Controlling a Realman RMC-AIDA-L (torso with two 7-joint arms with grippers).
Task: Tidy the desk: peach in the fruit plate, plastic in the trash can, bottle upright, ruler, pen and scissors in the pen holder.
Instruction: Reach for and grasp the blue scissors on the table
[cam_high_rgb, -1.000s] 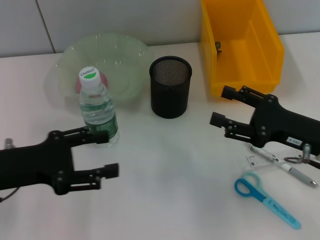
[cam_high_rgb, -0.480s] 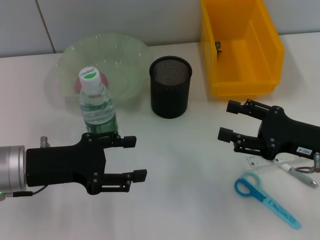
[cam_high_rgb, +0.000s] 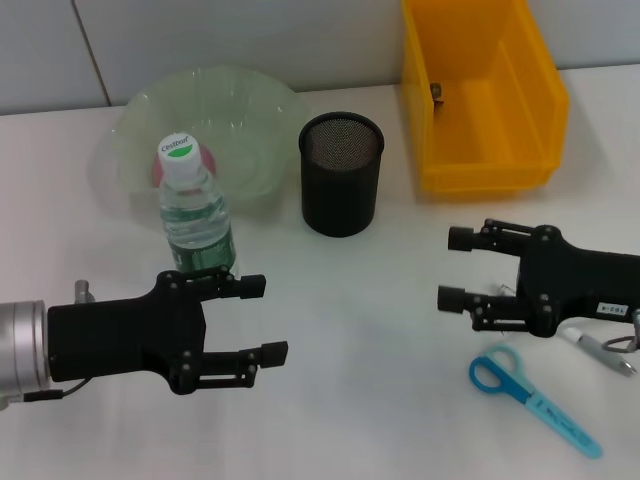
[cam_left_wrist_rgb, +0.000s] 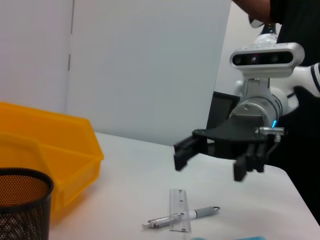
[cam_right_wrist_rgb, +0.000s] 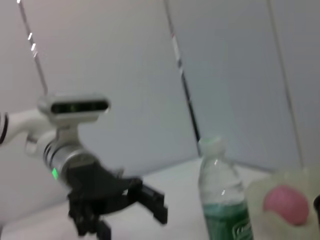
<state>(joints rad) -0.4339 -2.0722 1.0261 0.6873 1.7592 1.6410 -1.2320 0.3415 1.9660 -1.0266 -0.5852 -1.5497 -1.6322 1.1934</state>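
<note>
The bottle (cam_high_rgb: 196, 214) stands upright in front of the fruit plate (cam_high_rgb: 250, 110), a clear bowl holding the pink peach (cam_right_wrist_rgb: 285, 202). The black mesh pen holder (cam_high_rgb: 341, 172) is mid-desk. My left gripper (cam_high_rgb: 265, 318) is open, just right of and nearer than the bottle, touching nothing. My right gripper (cam_high_rgb: 453, 268) is open and empty above the desk. In the left wrist view the clear ruler (cam_left_wrist_rgb: 178, 200) and the pen (cam_left_wrist_rgb: 202, 212) lie crossed under it. The blue scissors (cam_high_rgb: 530, 395) lie near the front right. The plastic is out of view.
The yellow bin (cam_high_rgb: 535, 80) stands at the back right with a small dark thing (cam_high_rgb: 437, 92) inside that I cannot identify. A wall runs behind the desk. The pen's tip end (cam_high_rgb: 603, 352) shows beside my right wrist.
My right gripper has moved toward the front edge and now covers the ruler. My left gripper moved a little right and down, then eased back slightly. Both stayed open.
</note>
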